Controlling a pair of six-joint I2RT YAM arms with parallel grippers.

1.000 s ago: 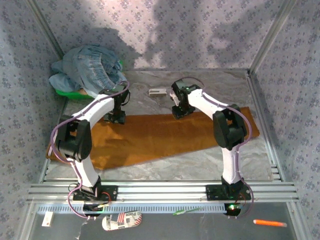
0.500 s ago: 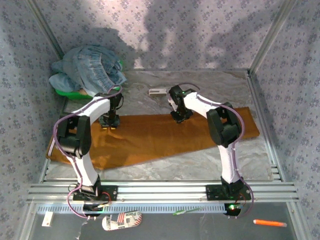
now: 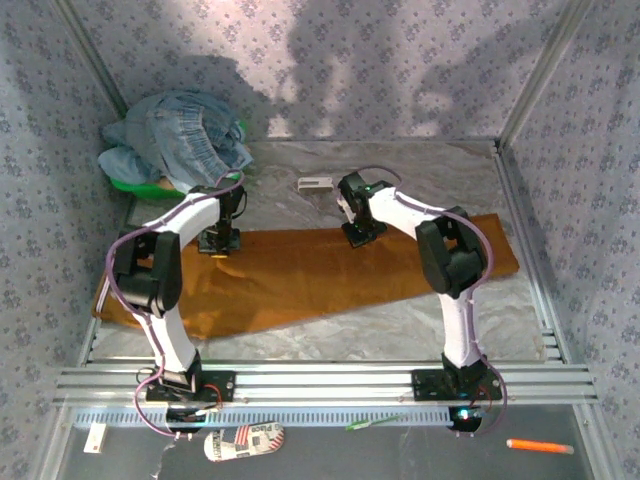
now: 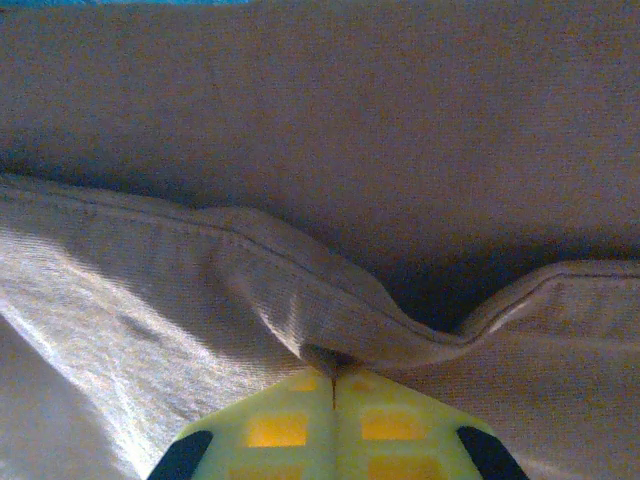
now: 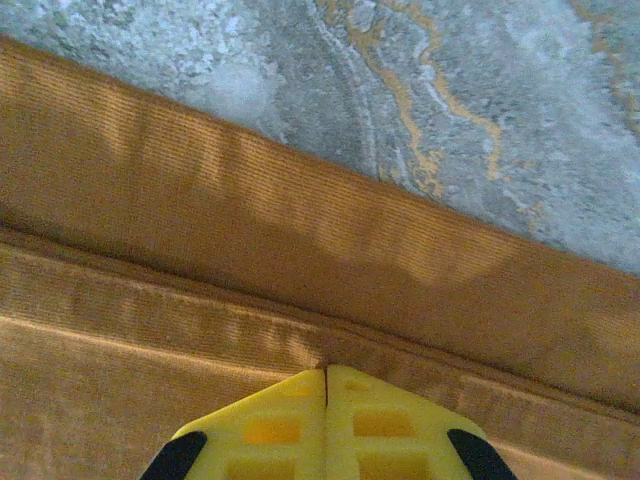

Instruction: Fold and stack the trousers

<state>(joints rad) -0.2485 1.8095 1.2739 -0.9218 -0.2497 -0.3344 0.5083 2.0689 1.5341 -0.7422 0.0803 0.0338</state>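
Soft limp trousers (image 3: pixel 300 280) lift best by the far edge, where left tool (image 4: pixel 333 378) and right tool (image 5: pixel 326 372) sit pinched shut on cloth

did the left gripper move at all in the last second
Yes. The left gripper shifted slightly left along the far edge of the trousers, judged against the denim pile, and its fingers shut on that edge.

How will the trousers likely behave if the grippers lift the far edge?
Probably floppy: the trousers pucker where the left gripper pinches them. Between it and the right gripper the edge would likely sag. The ribbed cloth seems unlikely to slip.
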